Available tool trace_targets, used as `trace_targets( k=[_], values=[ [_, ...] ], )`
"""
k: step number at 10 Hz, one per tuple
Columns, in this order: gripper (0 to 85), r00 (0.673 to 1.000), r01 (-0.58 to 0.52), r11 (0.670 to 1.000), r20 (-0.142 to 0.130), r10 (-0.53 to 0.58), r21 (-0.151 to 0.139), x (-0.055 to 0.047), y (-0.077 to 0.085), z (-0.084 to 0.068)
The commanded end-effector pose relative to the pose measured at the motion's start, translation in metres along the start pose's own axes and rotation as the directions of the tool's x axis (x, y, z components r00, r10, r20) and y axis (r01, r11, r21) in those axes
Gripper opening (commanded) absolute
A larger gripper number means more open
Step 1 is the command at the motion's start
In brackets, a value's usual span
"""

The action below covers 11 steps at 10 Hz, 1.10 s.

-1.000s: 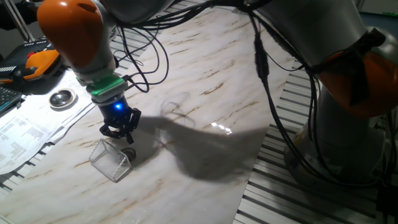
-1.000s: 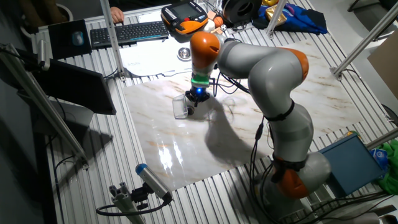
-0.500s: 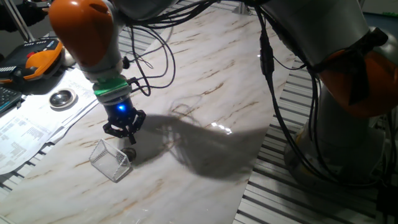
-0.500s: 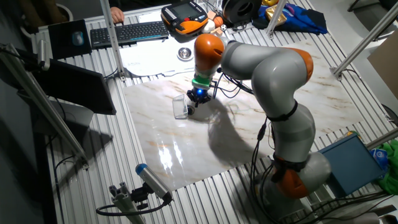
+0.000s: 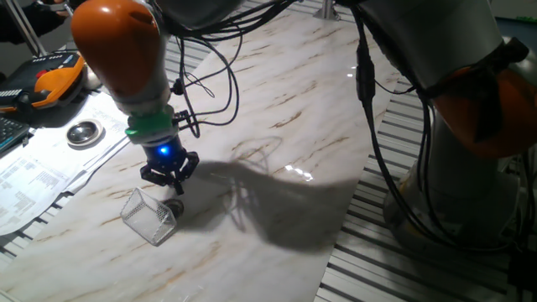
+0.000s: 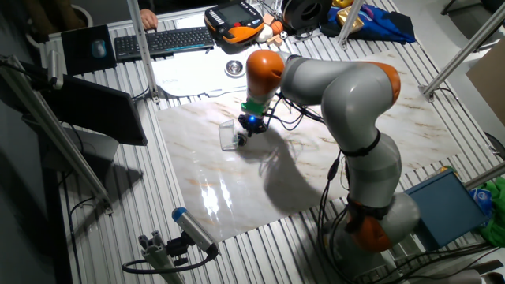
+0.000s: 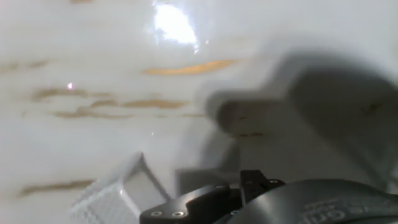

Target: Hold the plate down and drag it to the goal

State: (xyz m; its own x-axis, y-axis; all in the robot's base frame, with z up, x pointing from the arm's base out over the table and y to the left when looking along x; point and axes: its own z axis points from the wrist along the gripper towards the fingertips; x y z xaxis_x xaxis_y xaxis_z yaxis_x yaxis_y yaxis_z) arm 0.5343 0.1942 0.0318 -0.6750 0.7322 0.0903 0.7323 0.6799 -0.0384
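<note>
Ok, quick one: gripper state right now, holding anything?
Gripper: fingers close together, pointing down over the plate beside the mesh box; it holds nothing.

Place: a robotics lab or test cell.
Bench: a slatted aluminium bench (image 6: 197, 237) carries a marble-look board (image 6: 237, 181) at its middle.
Robot: a grey-and-orange arm (image 6: 347, 102) stands on the bench beside the board.
Controls: a keyboard (image 6: 162, 39) and an orange teach pendant (image 6: 234, 21) lie beyond the board's far edge.
Framing: metal struts (image 6: 55, 118) rise near the board's left side.
Cabling: loose black cables (image 5: 201, 67) hang above the board.
</note>
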Motion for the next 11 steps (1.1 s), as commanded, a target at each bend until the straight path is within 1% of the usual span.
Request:
trace_targets(
  k=[1,2,3,4,5,7,8,9,11],
  values=[
    [0.0,0.892,-0.451,0.892,0.013,0.452,-0.028,-0.0009,0.0002,0.0042],
    [0.0,0.890,-0.454,0.890,0.019,0.455,-0.031,-0.0024,-0.0002,0.0085],
    [0.0,0.891,-0.453,0.891,0.005,0.454,-0.031,-0.0026,0.0002,0.0099],
    [0.0,0.904,-0.428,0.903,-0.027,0.428,-0.020,-0.0025,0.0002,0.0097],
    [0.0,0.919,-0.392,0.920,-0.056,0.391,-0.019,-0.0020,0.0006,0.0091],
    [0.0,0.959,-0.268,0.963,-0.098,0.266,-0.011,0.0016,0.0039,0.0052],
    [0.0,0.976,-0.188,0.982,-0.113,0.187,0.003,0.0039,0.0058,0.0026],
    [0.0,0.984,-0.143,0.989,-0.099,0.145,0.026,0.0059,0.0081,0.0023],
    [0.0,0.988,-0.115,0.993,-0.103,0.117,0.027,0.0072,0.0095,0.0021]
  ],
)
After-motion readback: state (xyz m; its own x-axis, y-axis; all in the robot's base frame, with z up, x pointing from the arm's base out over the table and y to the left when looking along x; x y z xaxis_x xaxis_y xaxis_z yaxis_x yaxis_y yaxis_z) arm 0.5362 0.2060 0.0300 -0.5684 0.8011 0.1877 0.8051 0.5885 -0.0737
